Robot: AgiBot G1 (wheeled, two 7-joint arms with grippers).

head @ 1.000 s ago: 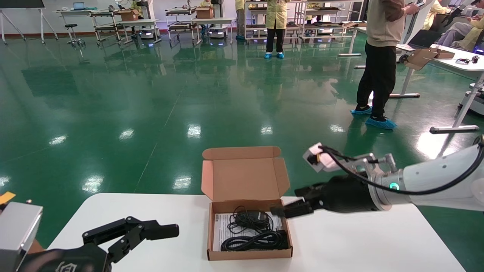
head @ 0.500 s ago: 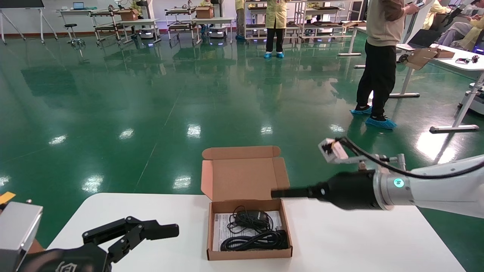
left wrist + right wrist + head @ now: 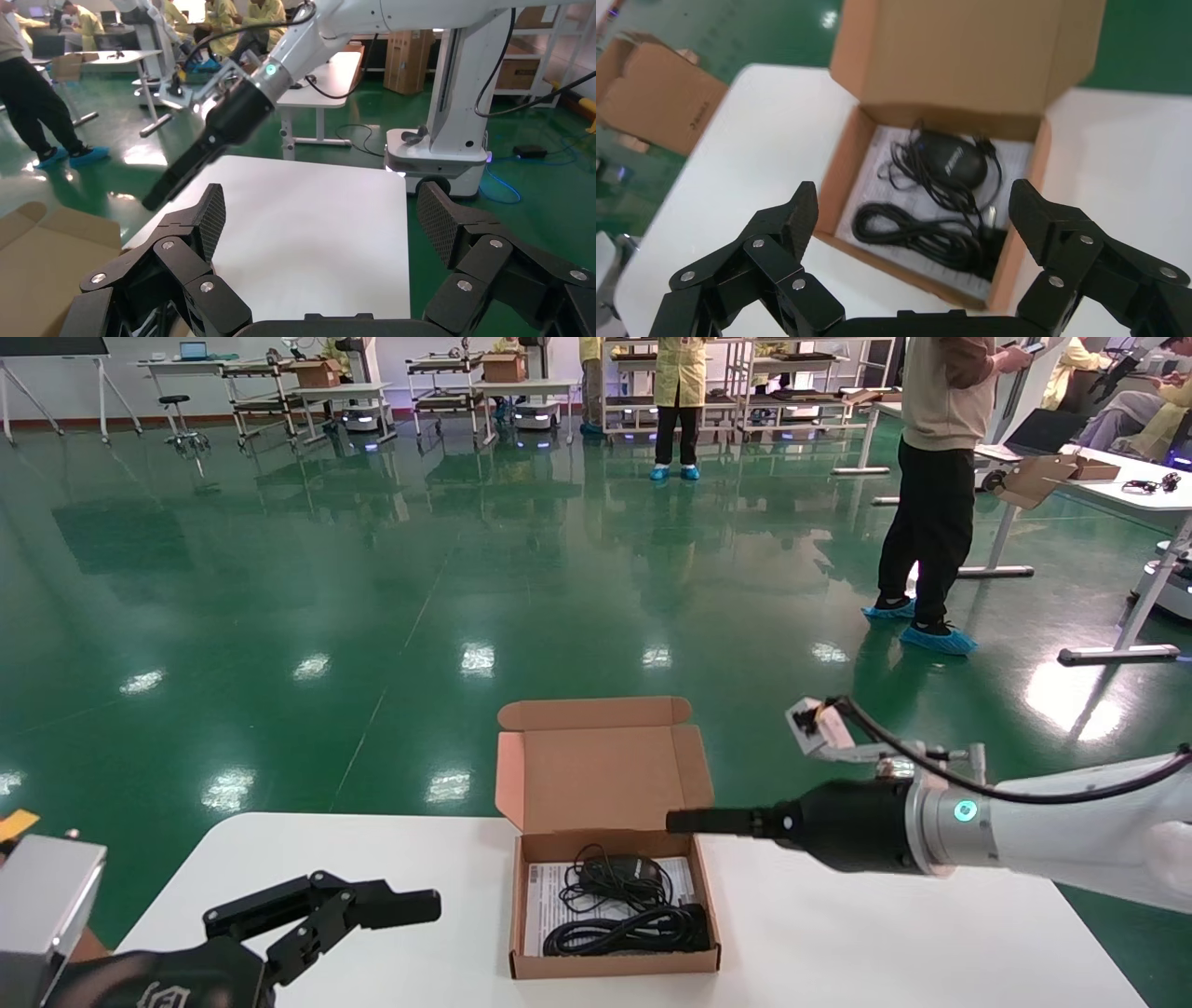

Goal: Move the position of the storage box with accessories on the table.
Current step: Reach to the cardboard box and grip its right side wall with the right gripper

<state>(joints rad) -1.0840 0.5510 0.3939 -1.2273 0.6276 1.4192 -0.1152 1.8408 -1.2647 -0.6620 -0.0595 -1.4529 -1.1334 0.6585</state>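
The storage box (image 3: 603, 777) stands open at the middle of the white table (image 3: 885, 933), lid flap upright at its far side. Inside lie the accessories: a black mouse-like device (image 3: 953, 160) and coiled black cables (image 3: 626, 931) on a printed sheet. My right gripper (image 3: 675, 822) hovers just above the box's right rear corner. In the right wrist view this gripper (image 3: 914, 200) is open, its fingers spread over the box and touching nothing. My left gripper (image 3: 372, 924) rests open and empty near the table's front left, away from the box.
The table's far edge runs just behind the box, with green floor beyond. A person (image 3: 936, 486) stands at the back right near another white table (image 3: 1127, 491). A second cardboard box (image 3: 659, 98) sits off the table's left side. Another robot's white base (image 3: 436, 147) stands past the right edge.
My right gripper has risen from the box's right wall, shifted a little left and rolled its wrist, then dipped slightly. The box and my left arm have not moved.
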